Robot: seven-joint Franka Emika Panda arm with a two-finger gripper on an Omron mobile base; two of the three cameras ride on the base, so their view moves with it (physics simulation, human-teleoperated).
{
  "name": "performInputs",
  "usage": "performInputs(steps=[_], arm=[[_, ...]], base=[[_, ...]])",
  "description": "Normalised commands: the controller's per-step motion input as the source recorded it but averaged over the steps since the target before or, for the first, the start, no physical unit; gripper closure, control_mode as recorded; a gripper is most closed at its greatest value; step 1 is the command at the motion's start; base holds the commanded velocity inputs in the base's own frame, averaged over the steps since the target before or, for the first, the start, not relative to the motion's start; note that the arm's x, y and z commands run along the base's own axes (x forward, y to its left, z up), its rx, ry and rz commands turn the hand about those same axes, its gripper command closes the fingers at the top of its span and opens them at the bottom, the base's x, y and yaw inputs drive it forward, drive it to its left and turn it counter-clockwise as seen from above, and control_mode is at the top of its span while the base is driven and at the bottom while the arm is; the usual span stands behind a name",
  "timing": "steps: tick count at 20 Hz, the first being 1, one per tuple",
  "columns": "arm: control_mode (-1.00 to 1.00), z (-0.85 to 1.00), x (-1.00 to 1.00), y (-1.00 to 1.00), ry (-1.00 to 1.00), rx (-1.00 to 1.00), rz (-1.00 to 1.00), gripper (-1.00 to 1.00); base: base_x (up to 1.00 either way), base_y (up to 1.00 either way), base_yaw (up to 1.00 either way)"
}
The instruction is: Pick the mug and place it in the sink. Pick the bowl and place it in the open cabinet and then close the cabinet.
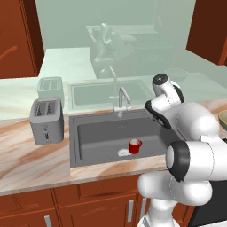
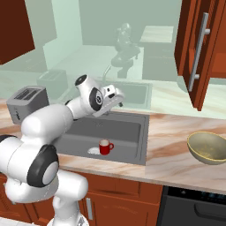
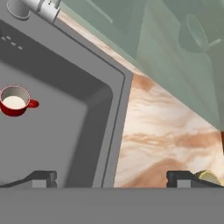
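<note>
The mug (image 1: 135, 145) stands upright on the floor of the sink (image 1: 95, 137), just beside the pale drain (image 1: 123, 153), well apart from the gripper (image 3: 111, 178), whose jaws stand wide open and empty above the sink's right-hand rim. The bowl (image 2: 207, 147) sits on the marbled counter (image 2: 170, 141) right of the sink, below the cabinet (image 2: 201, 48) with its door ajar. No legible writing or labels on toaster (image 1: 46, 119), mug or bowl.
</note>
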Motion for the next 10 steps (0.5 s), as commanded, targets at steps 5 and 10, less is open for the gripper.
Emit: performInputs(steps=[5, 10], arm=[[-1.00, 0.11, 0.00, -0.28, 0.10, 0.00, 0.00, -1.00], [-1.00, 0.09, 0.00, -0.38, 0.20, 0.01, 0.00, -1.00]], base=[[0.00, 0.00, 0.00], [0.00, 0.00, 0.00]])
